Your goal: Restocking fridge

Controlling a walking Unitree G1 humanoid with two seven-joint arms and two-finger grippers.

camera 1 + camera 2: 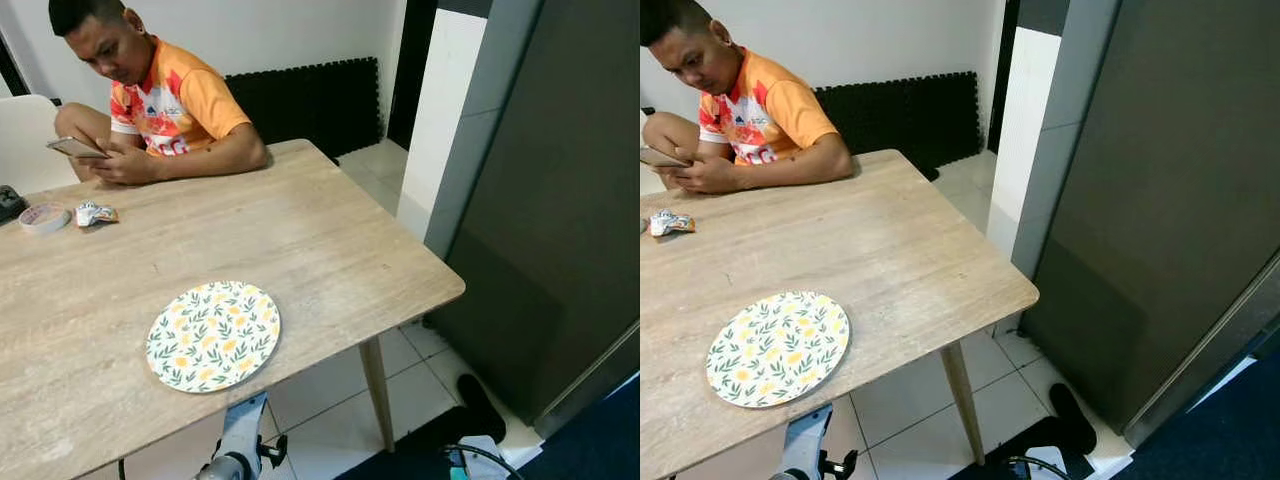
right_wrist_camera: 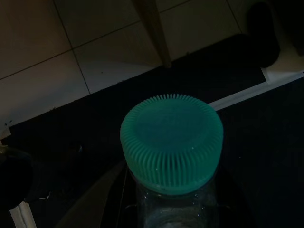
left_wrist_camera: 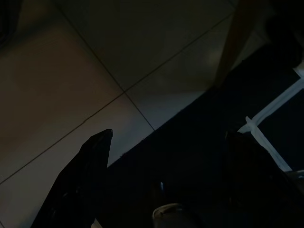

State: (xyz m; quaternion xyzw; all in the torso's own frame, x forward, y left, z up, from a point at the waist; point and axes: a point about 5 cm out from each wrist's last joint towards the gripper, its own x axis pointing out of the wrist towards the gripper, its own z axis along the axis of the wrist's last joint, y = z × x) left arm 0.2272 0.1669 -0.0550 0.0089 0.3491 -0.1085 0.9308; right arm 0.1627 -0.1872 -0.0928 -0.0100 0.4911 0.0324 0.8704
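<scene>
The fridge point(image 1: 540, 200) is the tall dark grey cabinet on my right, and its door is closed. In the right wrist view a clear bottle with a green ribbed cap point(image 2: 171, 142) sits between the fingers of my right gripper point(image 2: 171, 194), which is shut on it, low over the tiled floor and a dark mat. My left gripper point(image 3: 168, 135) hangs open over the floor in deep shade with nothing between its fingers. The silver left arm point(image 1: 240, 440) shows below the table's near edge.
A wooden table point(image 1: 330, 230) stands in front of me and carries a flowered plate point(image 1: 213, 335), a tape roll point(image 1: 44, 217) and a wrapper point(image 1: 95, 213). A person point(image 1: 150, 100) sits at its far side with a phone. A table leg point(image 1: 377, 390) and a narrow floor strip separate it from the fridge.
</scene>
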